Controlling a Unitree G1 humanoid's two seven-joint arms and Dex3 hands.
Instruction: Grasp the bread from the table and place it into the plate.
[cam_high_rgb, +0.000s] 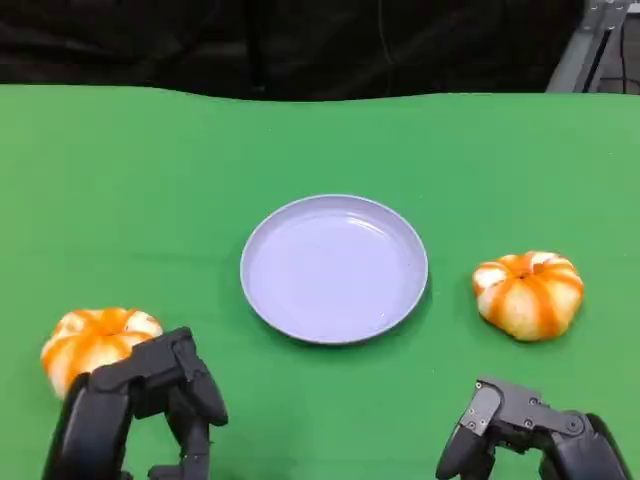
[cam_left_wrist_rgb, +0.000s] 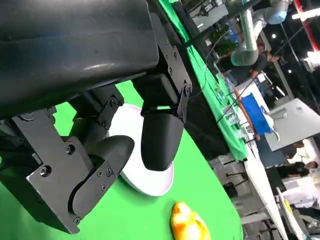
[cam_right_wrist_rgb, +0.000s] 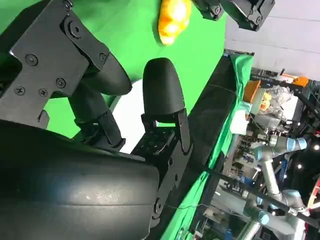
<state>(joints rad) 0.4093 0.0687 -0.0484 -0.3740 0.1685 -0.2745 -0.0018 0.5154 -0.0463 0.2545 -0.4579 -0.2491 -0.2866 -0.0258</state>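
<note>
With both hands closed: left hand (cam_high_rgb: 140, 405) beside bread at lower left (cam_high_rgb: 95, 340), right hand (cam_high_rgb: 530, 435) below bread at right (cam_high_rgb: 528, 292), plate (cam_high_rgb: 262, 290) centre. Risk: glancing contact, bread rolling off.

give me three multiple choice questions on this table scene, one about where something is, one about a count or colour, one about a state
1. Where is the plate?
A. between the two breads
B. under the left hand
C. at the table's far edge

2. How many breads lie on the green table?
A. one
B. two
C. three

3. What is in the plate?
A. a bread
B. a hand
C. nothing

Answers:
1. A: in the head view the lilac plate lies between the left bread and the right bread.
2. B: two orange-and-white pumpkin-shaped breads show, one on each side.
3. C: its inside is bare; the left hand and right hand hold nothing, both nearer the camera than the plate.
</note>
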